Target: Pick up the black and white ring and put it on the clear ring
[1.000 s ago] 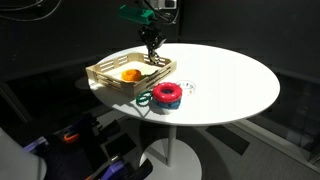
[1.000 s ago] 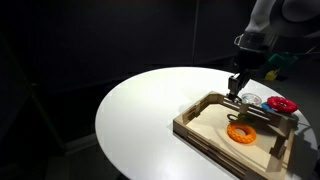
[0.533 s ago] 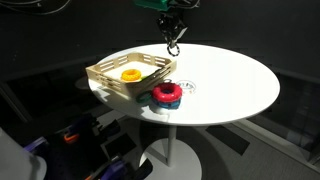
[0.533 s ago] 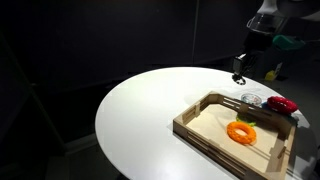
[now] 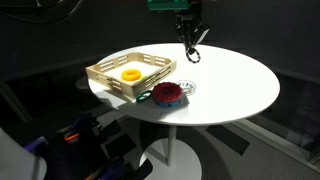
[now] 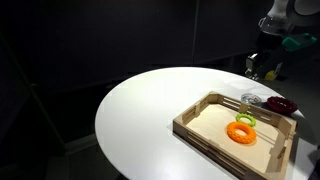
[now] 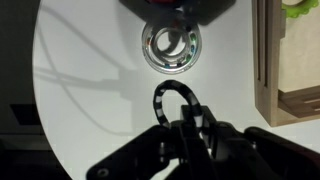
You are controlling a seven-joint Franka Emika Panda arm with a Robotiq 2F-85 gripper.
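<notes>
Currently: carry step. The black and white ring [image 7: 176, 88] is off the table [image 5: 235, 80] and has yet to be set down.

- Gripper [image 7: 185, 128] — fingers clamped on the near edge of the black and white ring, which juts out ahead of them. In an exterior view the gripper [image 5: 190, 46] hangs well above the tabletop with the ring dangling beneath.
- Clear ring [image 7: 150, 48] — flat on the table, outside the tray. In the wrist view it lies just ahead of the held ring, not yet under it.
- Red ring [image 5: 168, 94] — on top of a blue ring just beside the clear ring, near the tray corner. Not part of the job.

Next move, as judged: shift forward until the held ring sits square over the clear ring, then lower and let go only when the two touch or nearly so. Both rings are small and the clear one is faint, so centring will need care. The red ring alongside leaves little room on that side.

Containers:
- Tray [image 5: 110, 72] — shallow wooden tray with slatted walls, at the table edge.
- Contents — a yellow ring [image 6: 233, 131] lying flat on the floor of the tray, and a green ring [image 6: 246, 119] just beside it. Nothing else can be made out inside.
</notes>
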